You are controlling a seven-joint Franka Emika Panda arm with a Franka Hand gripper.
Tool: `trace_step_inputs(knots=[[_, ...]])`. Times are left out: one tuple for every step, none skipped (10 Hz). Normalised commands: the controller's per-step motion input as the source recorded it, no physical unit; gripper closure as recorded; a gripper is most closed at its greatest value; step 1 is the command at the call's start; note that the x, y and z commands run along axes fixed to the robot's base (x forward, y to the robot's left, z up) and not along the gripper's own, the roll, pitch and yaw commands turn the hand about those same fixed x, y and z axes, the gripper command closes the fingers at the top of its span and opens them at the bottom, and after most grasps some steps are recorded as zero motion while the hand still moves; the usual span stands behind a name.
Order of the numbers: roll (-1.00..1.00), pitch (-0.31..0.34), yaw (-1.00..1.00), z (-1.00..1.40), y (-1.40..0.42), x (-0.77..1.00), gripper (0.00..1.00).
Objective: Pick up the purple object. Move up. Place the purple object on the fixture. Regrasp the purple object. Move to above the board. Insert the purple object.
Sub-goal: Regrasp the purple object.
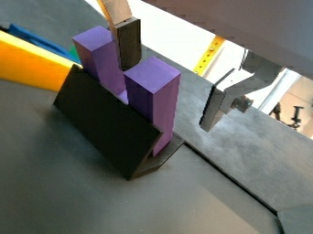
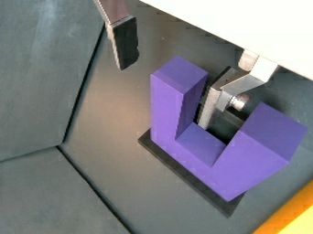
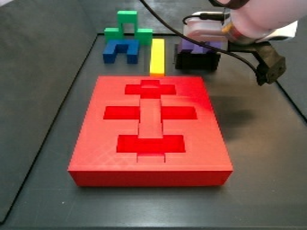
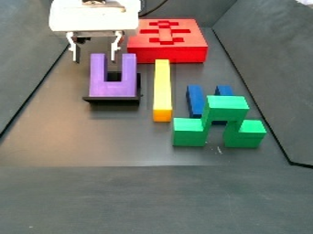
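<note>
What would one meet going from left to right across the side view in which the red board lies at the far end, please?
End effector open above the purple object on the fixture → yellow bar → blue block → green block.

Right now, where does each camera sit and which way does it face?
Wrist view: beside the gripper, facing the purple object on the fixture.
Wrist view: opposite side, looking down into its U; gripper open.
Side view: beyond the board, facing the gripper.
Side view: opposite end, facing the gripper.
All share the purple object.
</note>
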Motion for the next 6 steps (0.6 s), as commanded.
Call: trace_step_inputs(knots=[[0.0,-0.214,0.1,-0.05,0.0,0.0,0.0],[-0.06,-0.28,0.15,-0.09,0.0,0.0,0.0],[0.0,-0.28,0.16,-0.16,0.0,0.0,0.0],[0.0,-0.186,0.13,-0.1,0.0,0.0,0.0],[0.0,-0.114,0.1,-0.03,0.0,0.0,0.0],[0.0,-0.054,0.04,0.0,0.0,0.0,0.0]])
